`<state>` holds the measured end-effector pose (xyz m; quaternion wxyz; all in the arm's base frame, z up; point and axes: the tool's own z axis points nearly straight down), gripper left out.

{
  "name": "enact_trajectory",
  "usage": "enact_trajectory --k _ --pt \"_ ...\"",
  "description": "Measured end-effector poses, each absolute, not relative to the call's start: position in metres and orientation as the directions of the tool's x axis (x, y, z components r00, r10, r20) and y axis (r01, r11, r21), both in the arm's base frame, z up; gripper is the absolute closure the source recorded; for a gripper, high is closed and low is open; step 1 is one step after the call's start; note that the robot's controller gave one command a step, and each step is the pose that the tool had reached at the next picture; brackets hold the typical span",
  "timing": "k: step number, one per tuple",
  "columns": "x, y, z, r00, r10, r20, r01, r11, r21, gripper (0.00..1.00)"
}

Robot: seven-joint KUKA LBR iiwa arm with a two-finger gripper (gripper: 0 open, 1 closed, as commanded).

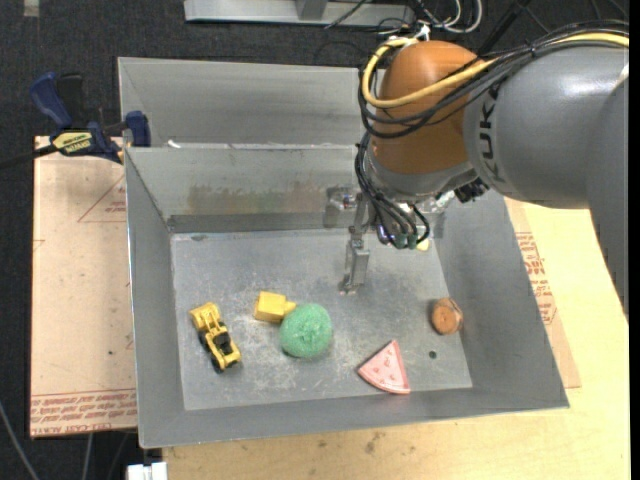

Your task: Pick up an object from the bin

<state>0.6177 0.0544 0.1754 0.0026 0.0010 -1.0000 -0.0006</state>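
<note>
We note claw (351, 280) pinched shut, empty, above bare bin (260, 258) floor; green ball (305, 330) lies lower-left of it (nearest thing).

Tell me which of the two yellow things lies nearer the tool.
The small yellow block beside the green ball; the yellow toy digger lies farther left.
</note>
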Motion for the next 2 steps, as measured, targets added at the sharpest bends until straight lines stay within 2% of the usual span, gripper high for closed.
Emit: enact_trajectory --k 1,2 --pt "0.619 0.054 0.181 -1.000 -0.001 -0.002 -0.001 1.000 0.001 0.00" --pt "0.588 0.076 0.160 -0.996 0.092 -0.005 0.092 0.996 0.001 0.00"
